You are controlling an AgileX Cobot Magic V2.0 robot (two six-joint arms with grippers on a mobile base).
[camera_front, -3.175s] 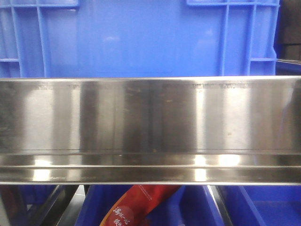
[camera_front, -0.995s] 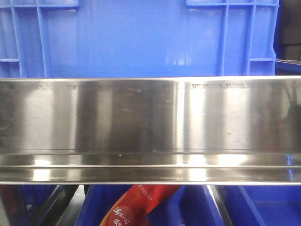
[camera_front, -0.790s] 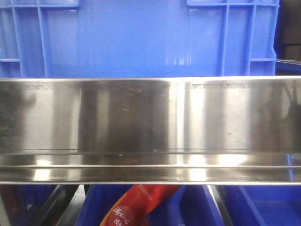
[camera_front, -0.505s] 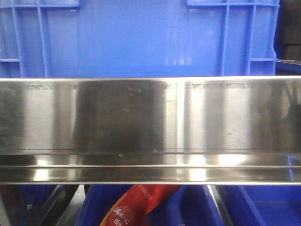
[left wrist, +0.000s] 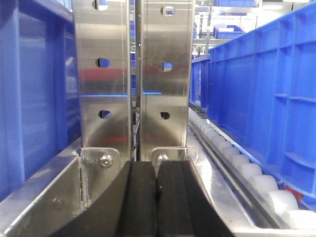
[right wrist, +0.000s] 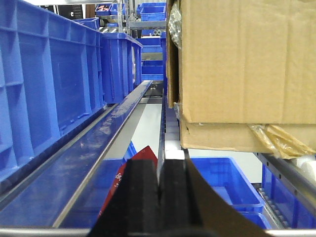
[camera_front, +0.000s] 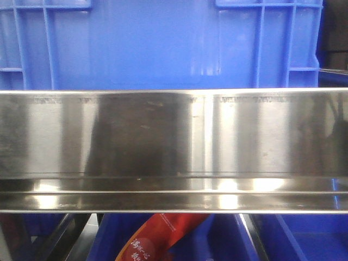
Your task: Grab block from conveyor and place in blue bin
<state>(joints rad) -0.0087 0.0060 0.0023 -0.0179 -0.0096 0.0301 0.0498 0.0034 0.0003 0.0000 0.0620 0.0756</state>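
I can make out white Chinese characters on the red packet (camera_front: 155, 239) below the steel rail (camera_front: 174, 141) in my front view, but they are too blurred for me to read. Faint stamped markings run along that rail's top edge, also illegible.

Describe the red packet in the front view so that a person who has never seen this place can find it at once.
Start at the wide shiny steel rail that crosses the front view, with a big blue bin above it. Look below the rail's lower edge, slightly left of centre, among more blue bins. The red packet pokes up there, the only red thing, with pale printed characters.
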